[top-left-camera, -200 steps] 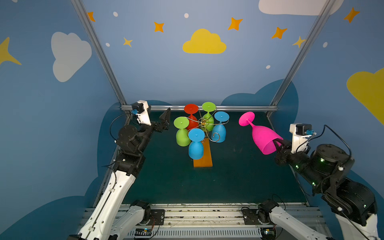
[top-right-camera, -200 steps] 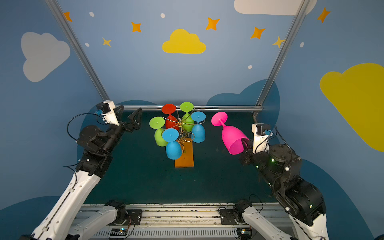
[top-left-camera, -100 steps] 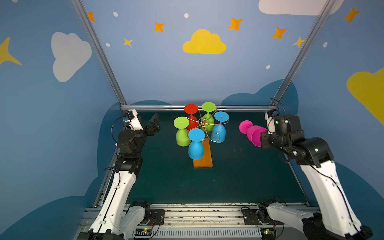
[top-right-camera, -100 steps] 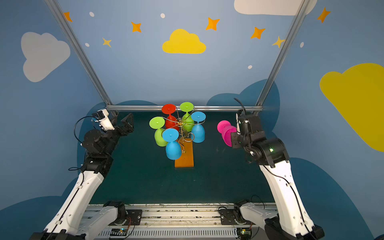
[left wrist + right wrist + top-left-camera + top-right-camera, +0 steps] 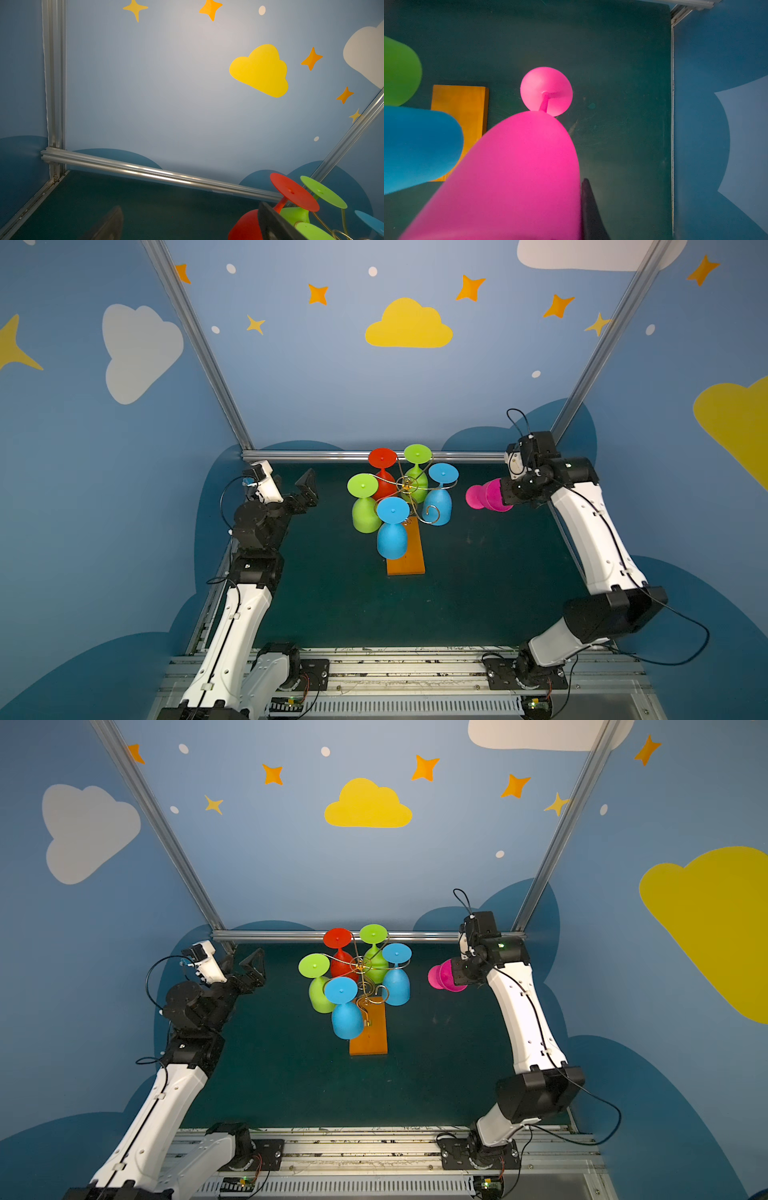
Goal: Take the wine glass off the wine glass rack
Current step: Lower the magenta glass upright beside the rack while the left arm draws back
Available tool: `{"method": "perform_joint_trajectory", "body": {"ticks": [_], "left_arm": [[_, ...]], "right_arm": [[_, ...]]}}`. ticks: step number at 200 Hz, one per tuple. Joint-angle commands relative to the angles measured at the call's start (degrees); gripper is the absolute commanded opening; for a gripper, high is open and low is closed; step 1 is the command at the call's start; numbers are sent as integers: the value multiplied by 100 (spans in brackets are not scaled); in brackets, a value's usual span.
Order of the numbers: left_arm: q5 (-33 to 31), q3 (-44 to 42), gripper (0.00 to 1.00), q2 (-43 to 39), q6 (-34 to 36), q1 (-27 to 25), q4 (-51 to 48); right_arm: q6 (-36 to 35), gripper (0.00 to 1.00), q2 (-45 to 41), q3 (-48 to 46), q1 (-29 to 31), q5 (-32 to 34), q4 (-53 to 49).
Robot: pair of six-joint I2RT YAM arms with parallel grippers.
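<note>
One gripper waits at the left: the left gripper [image 5: 293, 490] hangs above the back-left corner of the green mat [image 5: 478, 593], jaws spread wide and holding nothing. It has drawn back a little from the rack over the last second.

In the middle stands the wine glass rack [image 5: 406, 486] on its orange base [image 5: 409, 558]. Five hanging glasses [image 5: 392, 526] are on it as before: two green, one red and two blue, all bowl-down with their feet on top. One gold scroll arm [image 5: 432, 515] on the right-hand side is bare.

Just right of the rack, apart from it, is the pink wine glass [image 5: 484, 495], already off the wire. The right gripper [image 5: 505, 498] is clamped on the bowel end; its black finger [image 5: 588, 207] shows beside the bowl in the right wrist view.

The change is on this side. A second ago the right gripper was higher and the glass tilted with its foot up. Now the gripper is lower and reaches from above, and the foot [image 5: 546, 91] points down at the mat. It seems to hang clear of the mat, though I cannot be sure.

So the removal looks done. What likely remains is lowering the glass to stand on open mat, well away from the blue glass nearest it.
</note>
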Motion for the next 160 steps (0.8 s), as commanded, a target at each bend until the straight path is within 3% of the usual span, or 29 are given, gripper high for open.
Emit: {"method": "perform_joint_trajectory", "body": {"ticks": [1,64,121,160], "left_arm": [[66,-54,99,-76,-6,32,32],[97,-66,99,-58,-42,63,-5],[134,-51,99,-73,-68,89,-35],[162,-51,99,-48,-98,83,-35]], "right_arm": [[-208,0,482,379,-54,-63,-244],[-247,0,1969,1625,-83,30,-670],[-193,0,3564,3703,-30,-8,-1937],[-178,0,3757,3746,5,-85,-1905]]}}
